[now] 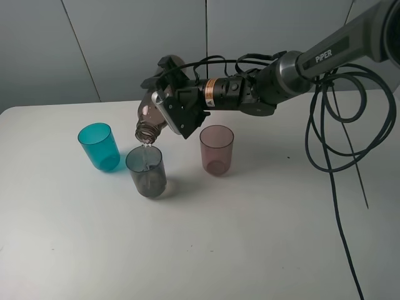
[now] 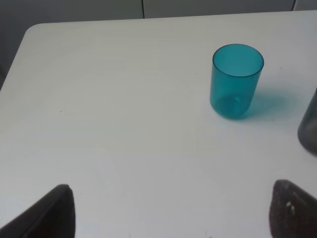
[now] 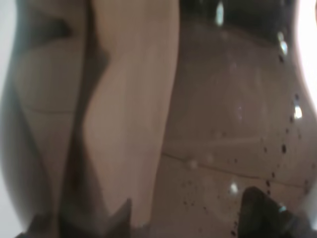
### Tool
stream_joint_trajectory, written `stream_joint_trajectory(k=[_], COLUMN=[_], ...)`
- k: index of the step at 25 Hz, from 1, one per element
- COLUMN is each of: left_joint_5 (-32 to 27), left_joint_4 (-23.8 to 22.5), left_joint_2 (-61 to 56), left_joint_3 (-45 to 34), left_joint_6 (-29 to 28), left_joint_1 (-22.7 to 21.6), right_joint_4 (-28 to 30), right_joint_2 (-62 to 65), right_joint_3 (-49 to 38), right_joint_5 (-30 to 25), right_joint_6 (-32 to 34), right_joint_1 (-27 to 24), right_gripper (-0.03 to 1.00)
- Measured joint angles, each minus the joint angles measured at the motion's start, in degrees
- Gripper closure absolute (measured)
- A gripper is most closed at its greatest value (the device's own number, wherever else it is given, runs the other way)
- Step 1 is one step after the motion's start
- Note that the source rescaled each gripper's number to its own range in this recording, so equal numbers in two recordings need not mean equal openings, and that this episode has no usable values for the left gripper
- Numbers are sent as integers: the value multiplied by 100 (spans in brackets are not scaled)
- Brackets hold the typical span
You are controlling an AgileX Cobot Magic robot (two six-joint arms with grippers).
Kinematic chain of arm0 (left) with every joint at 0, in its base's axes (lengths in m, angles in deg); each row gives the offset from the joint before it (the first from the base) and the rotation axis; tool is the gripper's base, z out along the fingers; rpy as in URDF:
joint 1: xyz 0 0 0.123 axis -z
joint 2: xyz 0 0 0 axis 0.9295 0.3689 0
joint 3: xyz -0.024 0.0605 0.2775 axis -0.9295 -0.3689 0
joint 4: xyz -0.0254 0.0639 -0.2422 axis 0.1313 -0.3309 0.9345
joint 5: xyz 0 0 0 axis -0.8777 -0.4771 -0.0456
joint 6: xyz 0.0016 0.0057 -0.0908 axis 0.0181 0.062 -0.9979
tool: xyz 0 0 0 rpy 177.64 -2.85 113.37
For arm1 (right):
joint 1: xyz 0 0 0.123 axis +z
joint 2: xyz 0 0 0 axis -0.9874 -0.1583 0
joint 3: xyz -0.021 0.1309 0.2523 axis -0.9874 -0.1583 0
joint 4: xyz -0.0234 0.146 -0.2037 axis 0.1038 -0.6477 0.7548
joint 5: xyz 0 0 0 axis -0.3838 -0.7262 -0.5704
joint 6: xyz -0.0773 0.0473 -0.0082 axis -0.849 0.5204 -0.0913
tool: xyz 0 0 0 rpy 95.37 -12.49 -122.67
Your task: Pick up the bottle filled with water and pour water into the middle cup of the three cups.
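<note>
My right gripper [image 1: 167, 107] is shut on the smoky brown bottle [image 1: 150, 120], which is tilted steeply with its open neck down, just above the rim of the smoky grey middle cup [image 1: 146, 172]. A thin stream of water falls from the neck into that cup. The teal cup [image 1: 99, 146] stands to its left and the pinkish-mauve cup [image 1: 216, 149] to its right. The bottle's wall [image 3: 198, 124] fills the right wrist view. My left gripper [image 2: 168, 213] is open and empty, well above the table, with the teal cup [image 2: 236, 81] ahead of it.
The white table [image 1: 250, 237] carries only the three cups. Black cables [image 1: 340, 162] hang from the right arm down over the table's right side. The grey cup's edge [image 2: 309, 126] shows at the border of the left wrist view.
</note>
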Motion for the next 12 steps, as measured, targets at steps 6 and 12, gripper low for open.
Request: stream_joint_trajectory(k=[6,12], left_joint_5=[0,0], left_joint_4=[0,0], left_joint_2=[0,0], left_joint_3=[0,0], left_joint_6=[0,0], left_joint_1=[0,0], right_joint_4=[26,148], right_joint_2=[0,0], right_joint_3=[0,0], right_joint_5=[88,101], right_joint_6=[-23,-36], right_joint_1=[4,13], right_gripper=[97,97])
